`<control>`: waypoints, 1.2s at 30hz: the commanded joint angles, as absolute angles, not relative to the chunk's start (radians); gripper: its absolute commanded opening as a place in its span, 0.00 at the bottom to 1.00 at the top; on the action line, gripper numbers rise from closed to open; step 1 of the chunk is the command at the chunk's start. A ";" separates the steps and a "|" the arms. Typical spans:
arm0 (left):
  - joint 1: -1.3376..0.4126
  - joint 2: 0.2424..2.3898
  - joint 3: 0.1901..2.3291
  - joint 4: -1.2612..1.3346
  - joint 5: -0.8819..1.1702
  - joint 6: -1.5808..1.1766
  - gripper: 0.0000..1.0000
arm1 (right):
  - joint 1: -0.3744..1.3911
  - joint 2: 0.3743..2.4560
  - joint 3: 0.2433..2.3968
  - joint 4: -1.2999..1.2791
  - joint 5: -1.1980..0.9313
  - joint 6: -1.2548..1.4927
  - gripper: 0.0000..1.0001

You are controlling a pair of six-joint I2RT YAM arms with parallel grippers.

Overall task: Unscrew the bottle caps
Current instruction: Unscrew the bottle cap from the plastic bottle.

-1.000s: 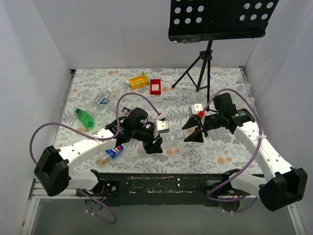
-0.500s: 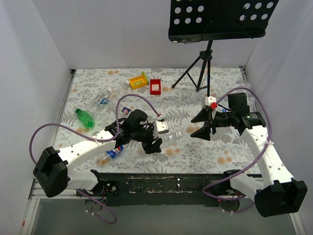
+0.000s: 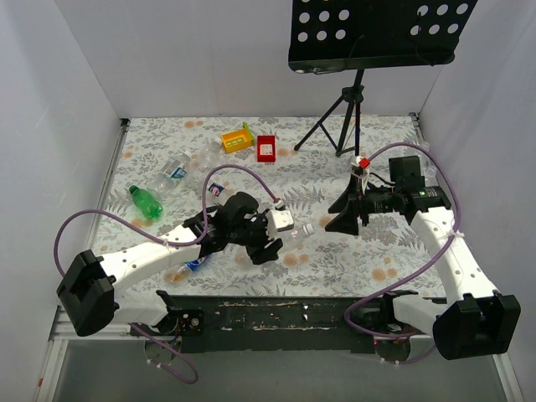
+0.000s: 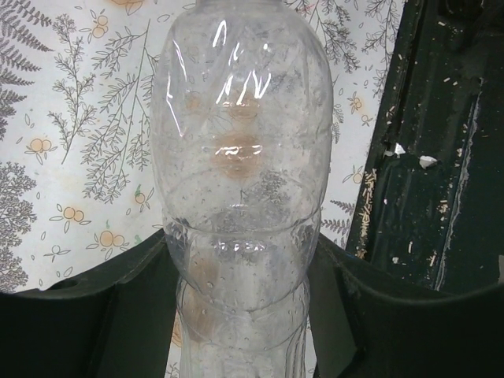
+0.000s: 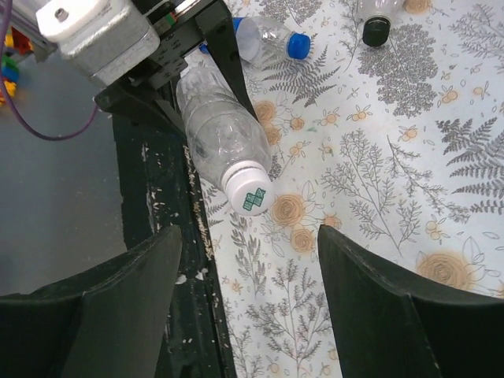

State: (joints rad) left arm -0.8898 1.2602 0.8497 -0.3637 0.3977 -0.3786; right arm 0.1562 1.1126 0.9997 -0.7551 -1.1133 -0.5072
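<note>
Left gripper [image 4: 240,256]: clenched on clear bottle [image 4: 236,142]
Right gripper [image 5: 248,244]: spread, empty, apart from the cap
Stand [image 3: 352,100]: behind right gripper
Green bottle [image 3: 144,201]: far left
Cap [image 5: 250,194]: white, on the held bottle

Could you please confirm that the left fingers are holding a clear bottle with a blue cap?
Not quite: the cap is white, not blue. The right wrist view shows it on the clear bottle held by the left fingers.
</note>
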 commanded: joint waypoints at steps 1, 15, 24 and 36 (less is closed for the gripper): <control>-0.913 1.232 0.851 -0.322 0.331 -0.391 0.12 | 0.146 1.115 1.013 -0.689 -1.108 -0.345 0.77; -0.946 1.282 0.890 -0.299 0.267 -0.382 0.12 | 0.173 1.190 0.985 -0.615 -1.080 -0.106 0.75; -0.956 1.298 0.908 -0.285 0.250 -0.393 0.11 | 0.259 1.253 0.977 -0.617 -0.996 -0.078 0.73; -0.963 1.304 0.904 -0.265 0.239 -0.400 0.11 | 0.279 1.273 0.974 -0.614 -1.037 -0.069 0.56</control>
State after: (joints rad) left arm -0.9535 1.3018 0.8703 -0.3042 0.2493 -0.3969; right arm 0.2687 1.2678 0.9833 -0.6270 -0.9974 -0.0776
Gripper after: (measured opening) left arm 0.545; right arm 0.614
